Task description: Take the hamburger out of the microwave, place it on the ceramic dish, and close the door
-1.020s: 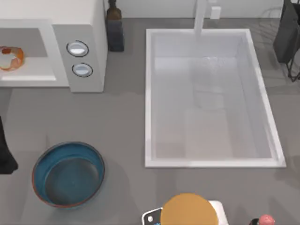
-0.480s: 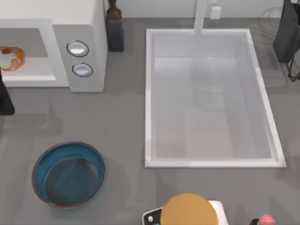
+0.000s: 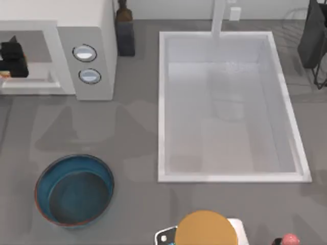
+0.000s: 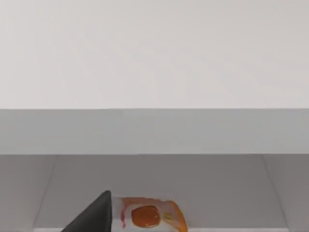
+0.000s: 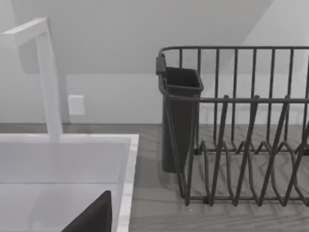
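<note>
The white microwave stands at the back left with its cavity exposed. My left gripper is inside that cavity, right over the hamburger, of which a sliver of orange peeks out. In the left wrist view the hamburger lies on the cavity floor close ahead, just beside one dark finger; nothing is held and the gripper looks open. The blue ceramic dish sits empty at the front left. The door is out of view. One dark finger of my right gripper hangs by the sink's far corner.
A large white sink with a tap takes up the middle. A dark bottle stands beside the microwave. A black dish rack is at the back right. An orange-tan disc lies at the front edge.
My left gripper has travelled from the table's left edge near the dish back into the microwave cavity and now covers most of the hamburger. Nothing else moved.
</note>
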